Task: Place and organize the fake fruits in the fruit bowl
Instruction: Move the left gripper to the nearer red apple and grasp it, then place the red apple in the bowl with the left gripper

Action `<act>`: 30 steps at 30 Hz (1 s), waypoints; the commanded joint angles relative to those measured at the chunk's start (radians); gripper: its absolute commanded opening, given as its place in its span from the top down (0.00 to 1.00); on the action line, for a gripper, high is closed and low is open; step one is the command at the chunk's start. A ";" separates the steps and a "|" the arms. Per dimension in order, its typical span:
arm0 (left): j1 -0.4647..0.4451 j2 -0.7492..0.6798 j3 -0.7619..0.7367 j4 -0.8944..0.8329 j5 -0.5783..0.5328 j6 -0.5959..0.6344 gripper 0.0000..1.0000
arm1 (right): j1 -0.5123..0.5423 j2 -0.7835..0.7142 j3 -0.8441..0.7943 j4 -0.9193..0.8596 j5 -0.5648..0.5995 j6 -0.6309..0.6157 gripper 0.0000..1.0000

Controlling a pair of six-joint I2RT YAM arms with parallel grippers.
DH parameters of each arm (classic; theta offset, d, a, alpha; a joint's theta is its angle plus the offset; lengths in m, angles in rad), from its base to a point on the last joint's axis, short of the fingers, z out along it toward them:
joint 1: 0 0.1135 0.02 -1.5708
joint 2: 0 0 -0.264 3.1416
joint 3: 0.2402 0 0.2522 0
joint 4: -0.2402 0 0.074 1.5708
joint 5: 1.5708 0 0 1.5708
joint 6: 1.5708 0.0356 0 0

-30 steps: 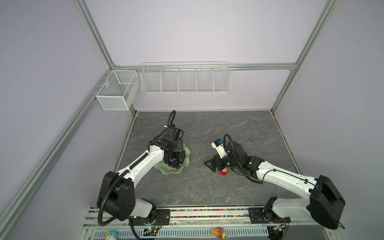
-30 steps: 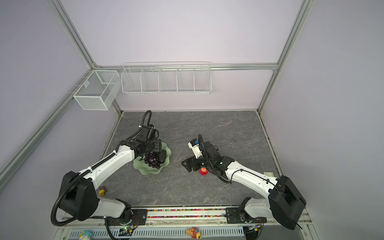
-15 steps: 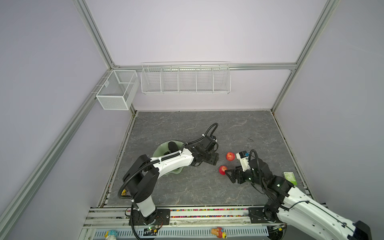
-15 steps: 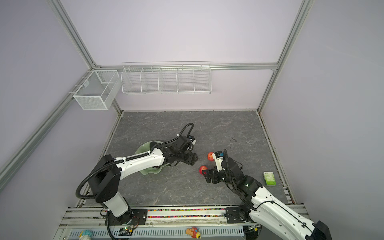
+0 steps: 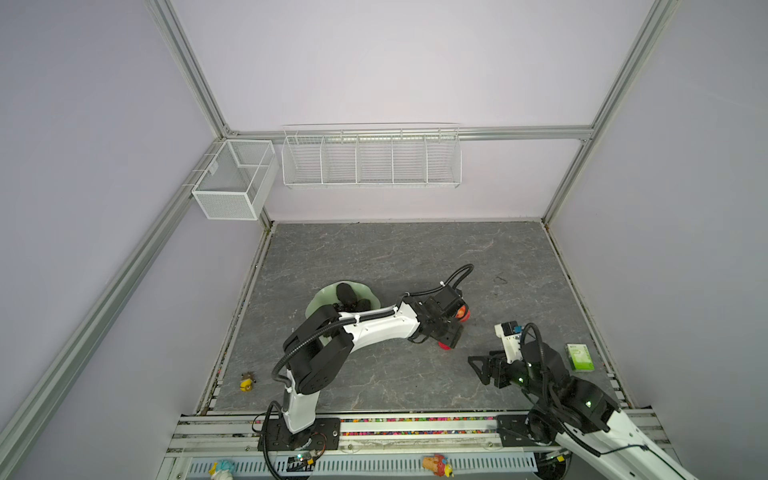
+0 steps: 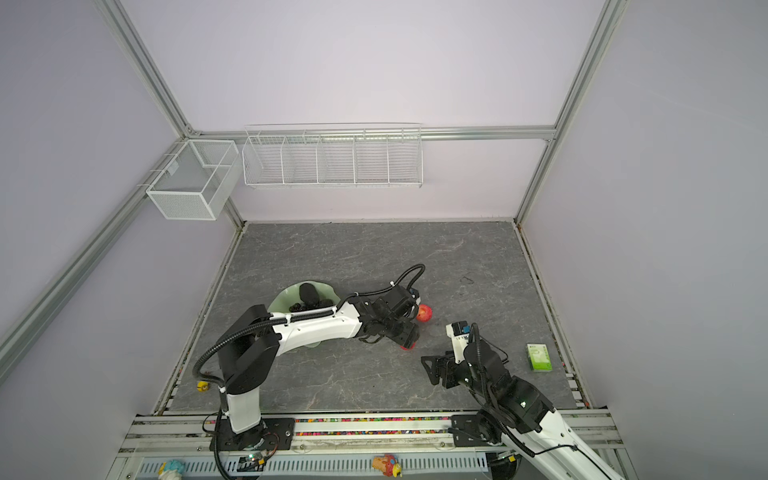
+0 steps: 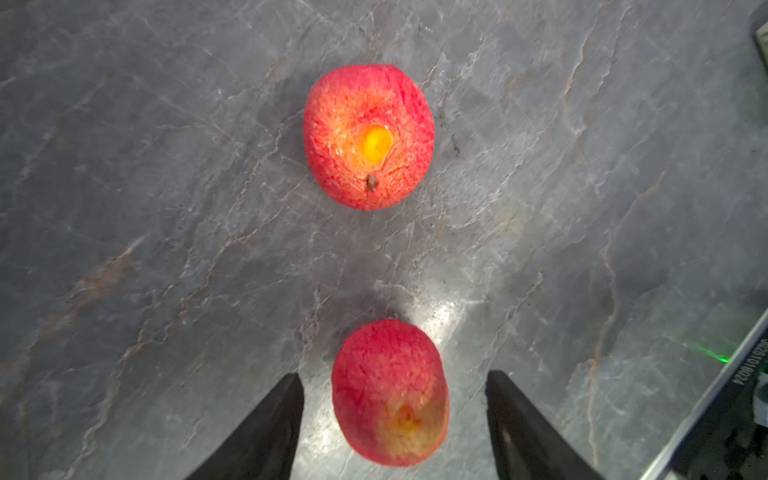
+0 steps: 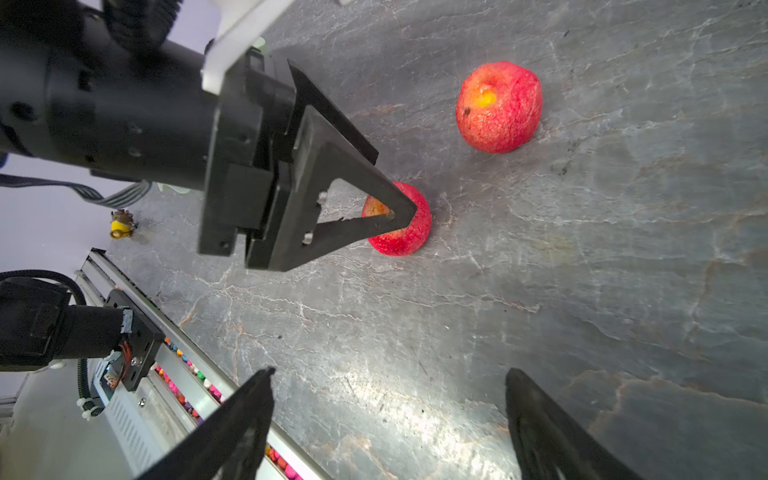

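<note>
Two white wire baskets hang on the walls: a boxy basket [image 5: 232,183] at the left and a long divided basket [image 5: 370,160] along the back. One small yellow toy figure [image 5: 247,381] stands near the left edge of the counter [image 5: 374,253].

Right of it sits the one fruit bowl [image 5: 319,300]. It holds an avocado [image 5: 347,292], a second avocado [image 5: 364,304] and one bunch of grapes [image 6: 297,308], which is mostly hidden under the left arm [image 5: 374,328]. That arm rises from its base, folds at the elbow and stretches low across the bowl's near side toward the middle.

Two apples lie on bare counter right of the bowl. In both top views the wrist covers the near apple [image 5: 444,345] except for a red sliver, while the far apple [image 6: 424,313] shows clearly.

Only the left wrist view shows the left jaws standing apart, one on each side of the near apple, with bare counter between each tip and the fruit. The right wrist view shows them from the side, pointing down, with the apple resting on the counter.

The right arm [image 5: 552,374] is folded low at the front right, its wrist turned toward the apples. The right jaws are spread wide, hold nothing and are well apart from both apples. One green box [image 5: 579,356] lies by the right edge.
</note>
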 commanded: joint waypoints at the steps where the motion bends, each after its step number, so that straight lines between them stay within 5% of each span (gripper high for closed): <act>1: -0.017 0.037 0.031 -0.050 -0.041 -0.015 0.32 | -0.002 0.014 0.011 -0.015 0.014 0.016 0.12; 5: -0.022 0.075 0.045 -0.054 -0.046 -0.012 0.33 | -0.002 0.016 0.015 -0.015 0.020 0.013 0.12; 15: 0.007 -0.032 0.005 -0.044 -0.039 -0.030 0.55 | -0.004 0.082 0.034 0.054 0.032 -0.027 0.12; 25: 0.294 -0.459 -0.297 0.052 0.115 -0.135 0.58 | -0.002 0.483 0.165 0.412 -0.116 -0.160 0.12; 30: 0.439 -0.717 -0.371 -0.170 -0.116 -0.163 0.56 | 0.018 0.740 0.289 0.537 -0.250 -0.215 0.12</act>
